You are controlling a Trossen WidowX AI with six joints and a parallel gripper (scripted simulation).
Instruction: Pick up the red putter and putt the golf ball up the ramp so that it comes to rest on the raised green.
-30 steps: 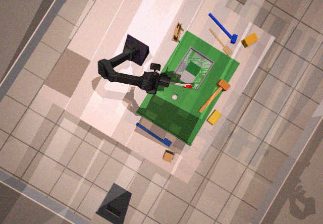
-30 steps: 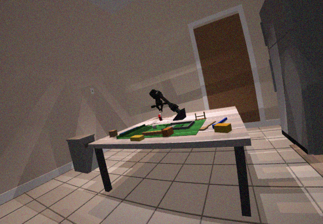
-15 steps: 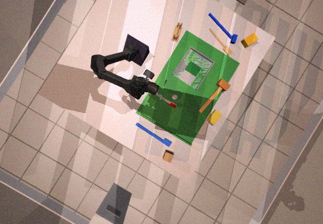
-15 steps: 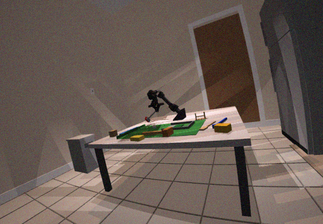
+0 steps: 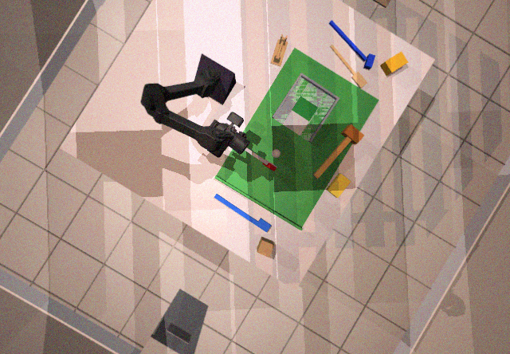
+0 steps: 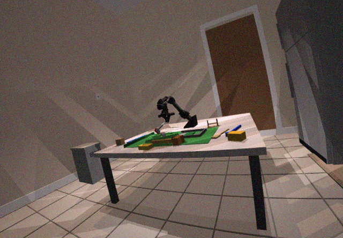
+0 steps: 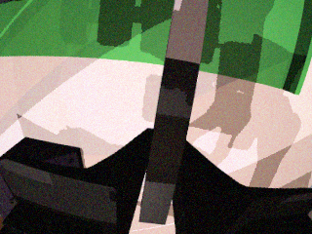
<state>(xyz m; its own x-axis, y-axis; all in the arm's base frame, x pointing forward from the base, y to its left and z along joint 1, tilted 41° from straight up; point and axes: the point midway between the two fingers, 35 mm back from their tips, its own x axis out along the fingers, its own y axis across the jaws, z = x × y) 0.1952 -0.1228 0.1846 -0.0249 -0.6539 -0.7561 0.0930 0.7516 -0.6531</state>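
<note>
The black parallel-jaw gripper [image 5: 244, 144] is clamped on the grey shaft of the red-headed putter [image 5: 263, 162], whose head sits just beside the small white golf ball [image 5: 276, 152]. A wooden mallet [image 5: 336, 148] lies on the green mat [image 5: 354, 103] near the grey-walled raised green [image 5: 305, 108]. No writing is legible.

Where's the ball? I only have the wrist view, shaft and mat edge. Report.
Observer: The golf ball lies on the green mat, just beside the red putter head, on its ramp side.
Operator: Confirm the grip.
Observer: The gripper is shut on the putter's shaft, head angled down at the mat.
Operator: Give me the target.
Observer: The raised green sits beyond the ball, inside a grey frame.
</note>
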